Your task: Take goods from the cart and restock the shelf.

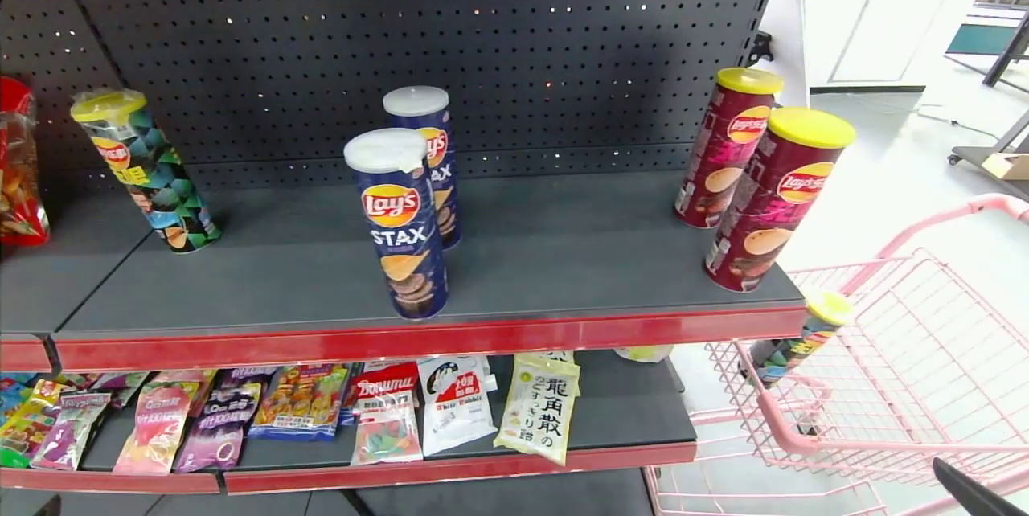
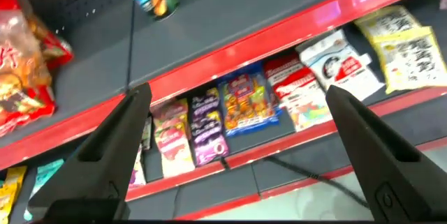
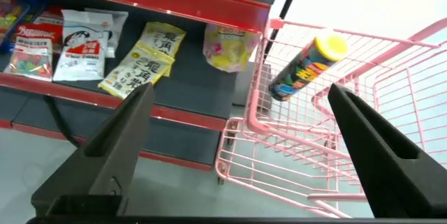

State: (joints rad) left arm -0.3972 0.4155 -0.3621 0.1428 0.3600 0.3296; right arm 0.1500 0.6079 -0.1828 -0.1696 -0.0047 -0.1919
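**Patterned chip can to be lifted from cart**

The right tool is held with fingers well apart, facing the pink wire cart. One chip can leans tilted against the cart's thin wire wall, yellow plastic lid uppermost. The tube is judged smooth, rigid and round. It should be clamped across mid-body, square to its axis and clear of the wires, lest it roll. The left tool, likewise spread, faces the shelf.

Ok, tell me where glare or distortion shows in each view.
Head view: the outer cans lean outward, the floor past the cart is washed out. Left wrist view: sheen on the red shelf edge. Right wrist view: white glare behind the cart.
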